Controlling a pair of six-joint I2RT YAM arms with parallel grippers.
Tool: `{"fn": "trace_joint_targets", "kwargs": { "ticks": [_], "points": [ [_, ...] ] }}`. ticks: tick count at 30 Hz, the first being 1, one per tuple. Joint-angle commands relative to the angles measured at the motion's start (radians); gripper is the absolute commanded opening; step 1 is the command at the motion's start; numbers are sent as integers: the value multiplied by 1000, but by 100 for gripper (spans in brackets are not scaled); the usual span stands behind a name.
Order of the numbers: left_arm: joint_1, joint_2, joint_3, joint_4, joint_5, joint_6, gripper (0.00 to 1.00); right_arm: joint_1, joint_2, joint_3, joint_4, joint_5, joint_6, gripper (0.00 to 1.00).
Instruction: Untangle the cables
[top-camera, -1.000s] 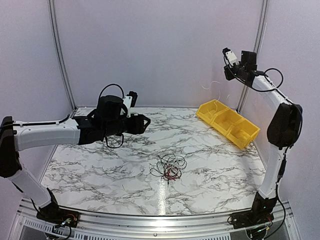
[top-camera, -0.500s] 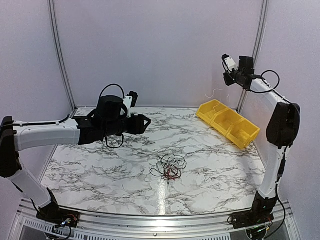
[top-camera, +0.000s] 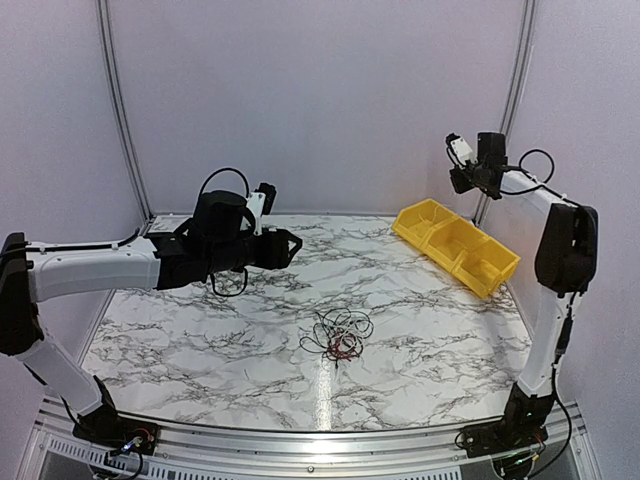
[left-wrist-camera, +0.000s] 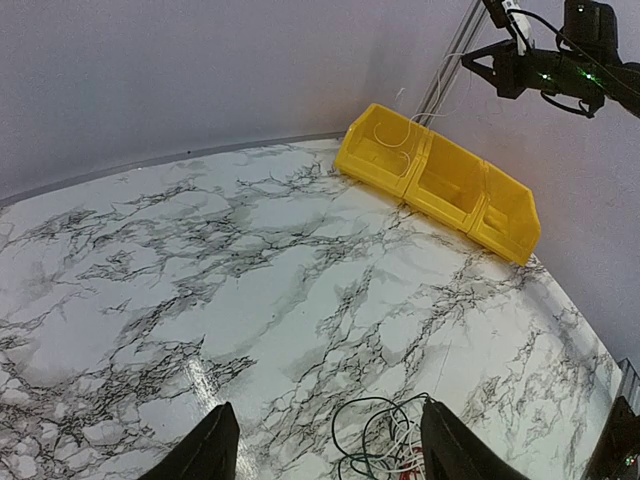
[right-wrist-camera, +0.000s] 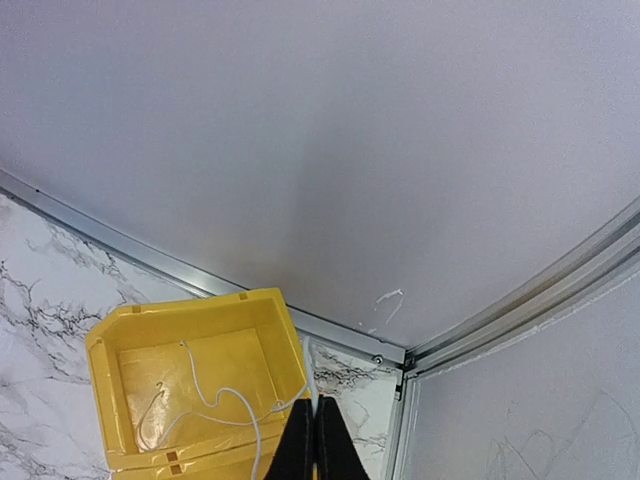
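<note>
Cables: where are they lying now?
In the top view the cables lie mid-table toward the near edge, nearest the left gripper, far from the yellow bins.

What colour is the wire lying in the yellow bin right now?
White. The wire in the bin shows best in the right wrist view.

Black left end effector (top-camera: 293, 247), white links (top-camera: 90, 272), black joints (top-camera: 222, 215).

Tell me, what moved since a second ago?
The right gripper came down toward the yellow bin, shut on a thin white wire and lowering it into the end compartment. The left gripper, open, and the tangle of cables stayed put.
</note>
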Motion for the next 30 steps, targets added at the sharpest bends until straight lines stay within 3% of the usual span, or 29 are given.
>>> {"fn": "trace_joint_targets", "kwargs": {
  "ticks": [1,18,30],
  "points": [
    [-2,-8,18,14,6,13,64,-38,-19,-10,3,9,7,0],
    [-2,2,19,11,6,7,65,-17,121,69,-76,-35,-32,0],
    [-2,10,19,12,11,6,65,79,272,247,-109,-32,-33,0]
  ]
}}
